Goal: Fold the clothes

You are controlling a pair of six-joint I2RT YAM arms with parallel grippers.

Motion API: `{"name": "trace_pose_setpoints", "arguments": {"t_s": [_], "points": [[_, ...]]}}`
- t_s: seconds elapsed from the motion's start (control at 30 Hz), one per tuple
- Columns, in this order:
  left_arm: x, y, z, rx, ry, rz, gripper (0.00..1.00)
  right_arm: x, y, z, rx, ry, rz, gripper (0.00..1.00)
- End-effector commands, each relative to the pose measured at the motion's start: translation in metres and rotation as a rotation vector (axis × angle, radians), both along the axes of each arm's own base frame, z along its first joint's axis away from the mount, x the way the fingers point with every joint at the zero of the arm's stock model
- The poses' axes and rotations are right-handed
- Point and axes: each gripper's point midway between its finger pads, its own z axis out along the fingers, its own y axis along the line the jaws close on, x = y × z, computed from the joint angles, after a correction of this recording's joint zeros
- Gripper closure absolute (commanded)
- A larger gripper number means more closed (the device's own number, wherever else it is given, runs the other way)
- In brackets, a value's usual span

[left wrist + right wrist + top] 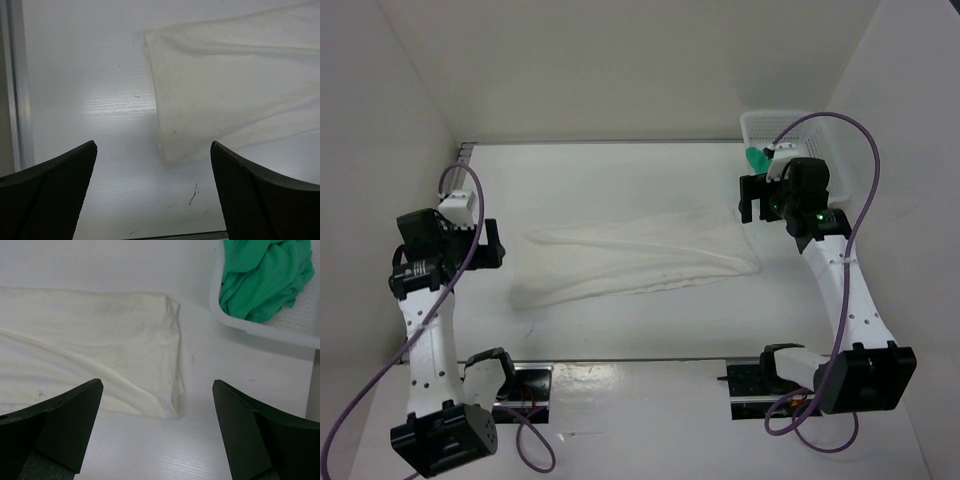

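White garment [640, 258] lies folded into a long wrinkled strip, flat mid-table.

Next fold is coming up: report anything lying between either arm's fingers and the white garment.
Nothing visible does. Left fingers and right fingers stand open off the white garment's ends, only bare table between. The basket with a green cloth sits aside.

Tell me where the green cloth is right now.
Top view: the green cloth lies in the white basket at the table's far right corner, just beyond the right arm.
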Motion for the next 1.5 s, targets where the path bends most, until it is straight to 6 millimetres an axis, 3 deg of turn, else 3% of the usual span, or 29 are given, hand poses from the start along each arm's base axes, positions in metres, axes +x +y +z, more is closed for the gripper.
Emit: {"name": "trace_pose_setpoints", "arguments": {"t_s": [0.0, 0.2, 0.4, 1.07, 1.3, 1.47], "points": [[0.009, -0.005, 0.041, 0.014, -0.193, -0.055, 0.00, 0.014, -0.006, 0.007, -0.007, -0.049, -0.037, 0.01], [0.006, 0.003, 0.050, 0.049, -0.250, -0.013, 0.00, 0.015, -0.012, 0.004, -0.017, -0.048, -0.071, 0.01], [0.000, -0.002, 0.062, 0.072, -0.316, -0.024, 0.00, 0.022, -0.015, -0.016, -0.031, 0.009, -0.087, 0.01], [0.004, -0.002, 0.050, 0.042, -0.267, -0.031, 0.00, 0.025, -0.018, -0.020, -0.043, 0.018, -0.103, 0.01], [0.003, -0.002, 0.052, 0.046, -0.276, -0.031, 0.00, 0.029, -0.021, -0.042, -0.058, 0.091, -0.114, 0.01], [0.004, -0.002, 0.050, 0.042, -0.267, -0.031, 0.00, 0.030, -0.021, -0.038, -0.058, 0.082, -0.115, 0.01]]}}
